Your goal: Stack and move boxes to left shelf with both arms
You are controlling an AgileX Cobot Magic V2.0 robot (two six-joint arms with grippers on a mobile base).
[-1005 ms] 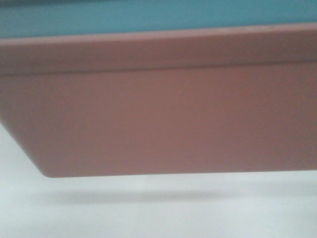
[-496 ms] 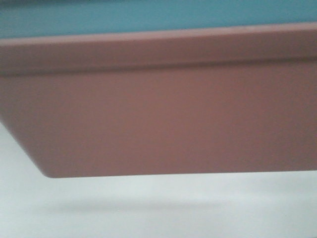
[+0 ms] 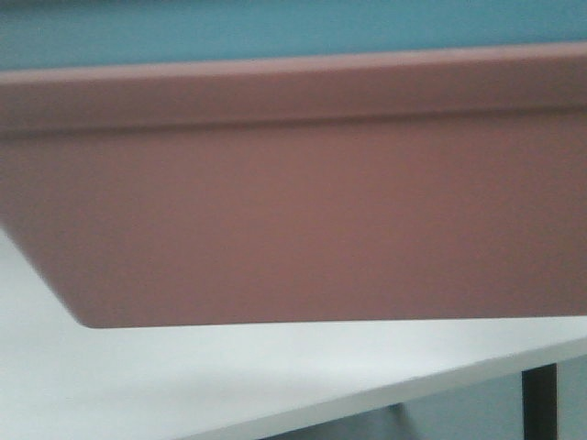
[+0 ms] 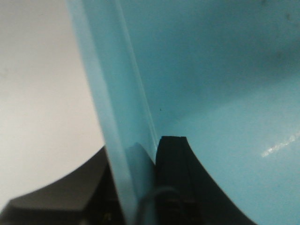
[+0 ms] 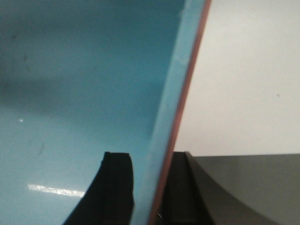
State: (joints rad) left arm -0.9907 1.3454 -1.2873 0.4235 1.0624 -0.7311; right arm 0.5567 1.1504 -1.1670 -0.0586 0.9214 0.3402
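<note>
The salmon-pink box fills the front view, hanging above a white table. The light sky-blue box is nested inside it. My left gripper is shut on the blue box's left wall, with one black finger inside and the other outside. My right gripper is shut on the right wall, where the blue wall and the pink rim lie together between its fingers. The left shelf is out of view.
The white table's front edge runs across the lower right of the front view, with a dark leg below it. White surface shows beyond the boxes in both wrist views.
The table's front edge and a dark leg have come into the front view at lower right. The stacked boxes stay held at about the same place in frame.
</note>
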